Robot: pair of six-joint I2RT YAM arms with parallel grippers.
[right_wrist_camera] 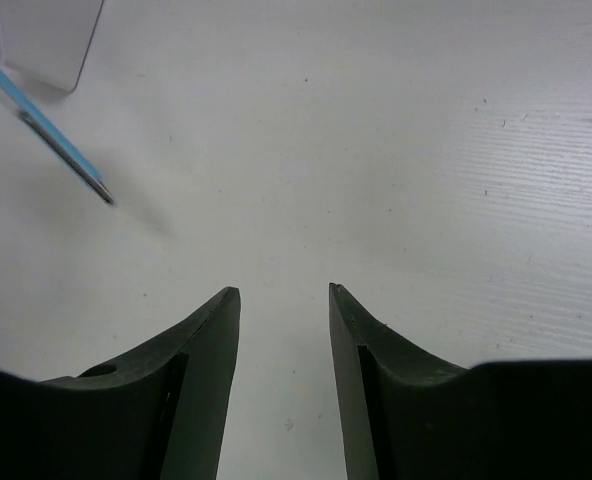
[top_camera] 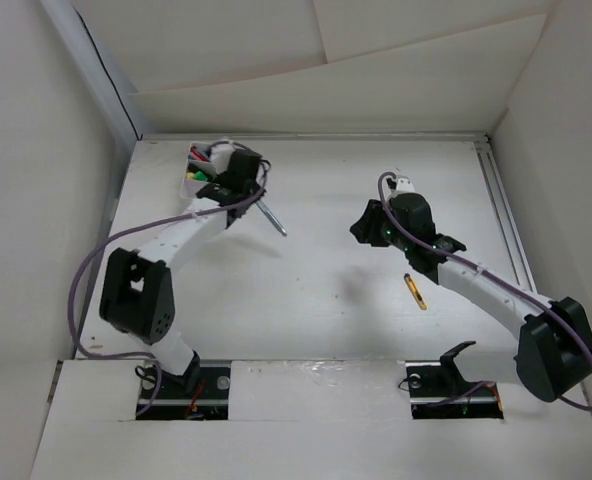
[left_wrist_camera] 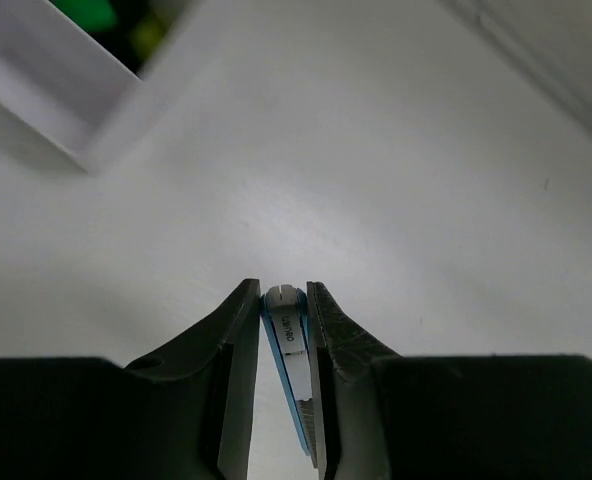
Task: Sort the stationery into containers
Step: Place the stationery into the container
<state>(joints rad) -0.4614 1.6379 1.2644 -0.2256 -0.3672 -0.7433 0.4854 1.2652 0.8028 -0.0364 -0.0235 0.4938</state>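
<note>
Left gripper (left_wrist_camera: 281, 292): closed on a light blue pen (left_wrist_camera: 291, 345), both pads pressed flat to the barrel, with one end of the pen flush with the fingertips.
Pen in the grip: lifted off the table (top_camera: 316, 300). In the top view it slants out from the gripper, its point aimed away from the box towards the middle of the table.
White box (left_wrist_camera: 71, 110): just beside the gripper at the far left of the table, one corner showing in the left wrist view. Coloured stationery (top_camera: 200, 172) already lies inside, though which compartment holds what cannot be told.
Right gripper (right_wrist_camera: 284, 295): jaws apart, nothing between them, poised above bare table well away from the box.
Black-and-yellow pen (top_camera: 414, 291): loose on the table near the right arm, not yet sorted.
Step in hand: by the look of it, carrying the blue pen to the box.
Doing it well: bring the whole pen over a compartment — trailing point included — and turn it to run along the partitions. Lower it inside the thin walls before letting go, or the pen may bridge the rim and roll out.
</note>
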